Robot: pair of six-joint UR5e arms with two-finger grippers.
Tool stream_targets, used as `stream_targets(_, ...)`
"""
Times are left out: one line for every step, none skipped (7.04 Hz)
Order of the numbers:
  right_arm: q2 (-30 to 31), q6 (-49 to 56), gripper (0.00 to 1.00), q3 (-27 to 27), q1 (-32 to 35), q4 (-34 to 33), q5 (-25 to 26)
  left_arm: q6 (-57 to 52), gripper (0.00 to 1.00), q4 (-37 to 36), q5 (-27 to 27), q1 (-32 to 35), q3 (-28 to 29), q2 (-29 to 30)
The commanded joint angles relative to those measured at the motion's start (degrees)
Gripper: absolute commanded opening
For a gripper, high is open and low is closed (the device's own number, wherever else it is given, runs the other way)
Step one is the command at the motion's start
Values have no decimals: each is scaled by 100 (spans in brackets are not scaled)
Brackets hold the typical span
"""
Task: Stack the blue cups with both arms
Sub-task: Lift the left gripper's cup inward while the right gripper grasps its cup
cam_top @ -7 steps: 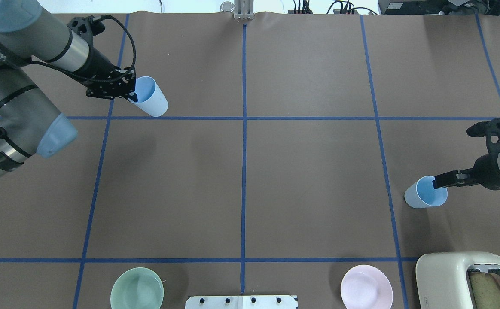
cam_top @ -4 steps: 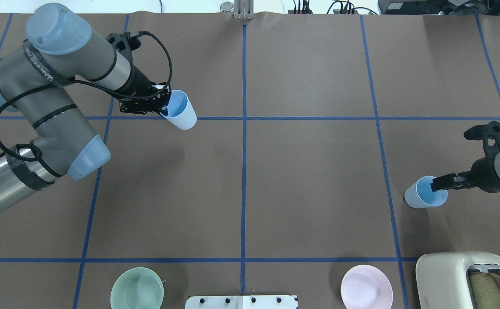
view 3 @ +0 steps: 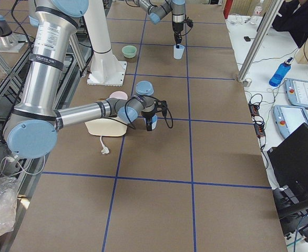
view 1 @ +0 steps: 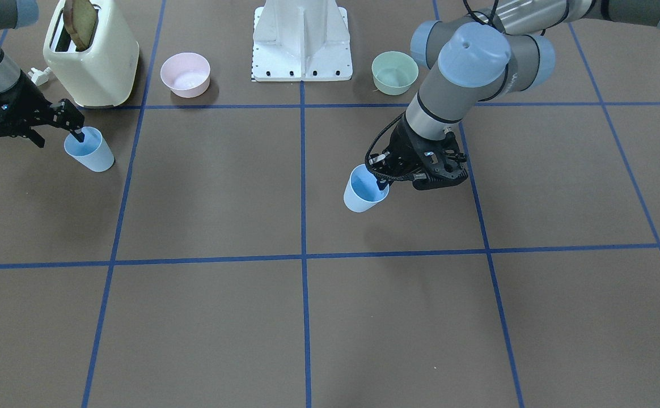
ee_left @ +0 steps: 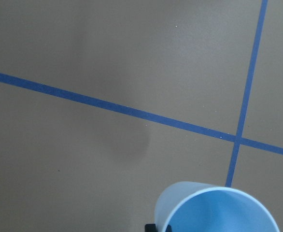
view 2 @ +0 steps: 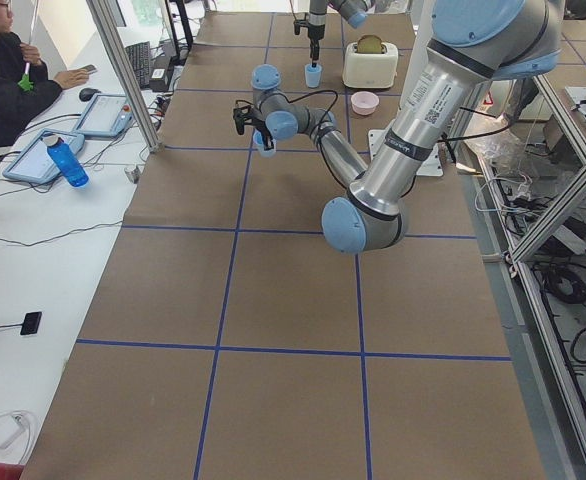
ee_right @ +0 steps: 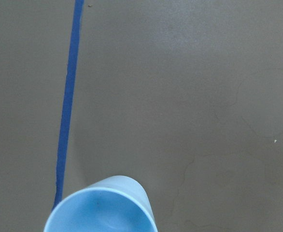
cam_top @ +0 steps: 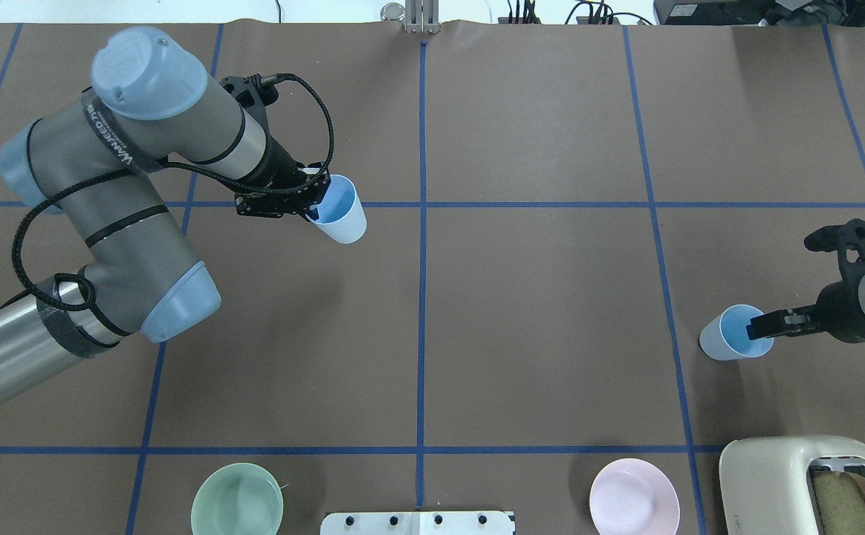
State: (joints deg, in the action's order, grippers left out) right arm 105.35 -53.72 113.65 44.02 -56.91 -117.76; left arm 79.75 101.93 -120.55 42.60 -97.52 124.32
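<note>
Two blue cups (cam_top: 343, 221) (cam_top: 724, 343), left jaws pinching one rim, right jaws still open at other

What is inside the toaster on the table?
A slice of bread stands in one slot of the toaster, top sticking out. Its lower part is hidden inside; the other slot is too dark to judge.
</note>
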Motion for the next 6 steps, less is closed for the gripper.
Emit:
stream_targets(12,-51,65,-18,-25,31,7,15,0,-7,5,-6,-4,4)
stream_targets(-23,-60,64,-53,-34,31,7,15,0,-7,14,-6,-4,4)
stream_targets(-50,-60,64,-97,-34,31,16,15,0,-7,14,-15,5,4)
stream_targets(-59,-60,63,-106,-43,31,25,15,0,-7,14,-15,5,4)
stream_targets(-93,-60,49,-141,-43,31,25,15,0,-7,14,-15,5,4)
stream_targets(-103,-182,7,-150,-43,31,59,15,0,-7,14,-15,5,4)
